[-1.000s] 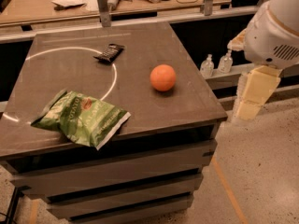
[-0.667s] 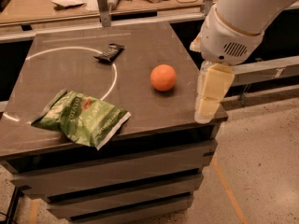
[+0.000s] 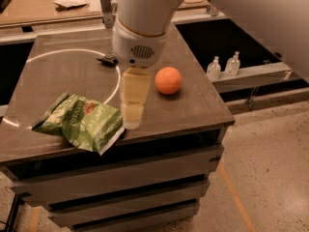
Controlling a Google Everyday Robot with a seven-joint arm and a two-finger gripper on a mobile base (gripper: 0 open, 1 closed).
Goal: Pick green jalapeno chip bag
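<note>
The green jalapeno chip bag (image 3: 82, 121) lies crinkled near the front left edge of the dark table (image 3: 193, 105), with one corner over the edge. My gripper (image 3: 132, 122) hangs down from the large white arm (image 3: 145, 18). Its pale tip is just right of the bag's right end, well above the table top. An orange ball (image 3: 168, 80) sits to the right of the gripper.
A small dark object (image 3: 108, 59) lies behind the arm, partly hidden. A white circle line (image 3: 58, 52) is marked on the table top. Two small bottles (image 3: 223, 65) stand on a low shelf at the right. A cluttered bench (image 3: 72, 1) runs along the back.
The arm has swung left from beyond the table's right edge, past the orange ball, to just right of the chip bag. Bag and ball have not moved.
</note>
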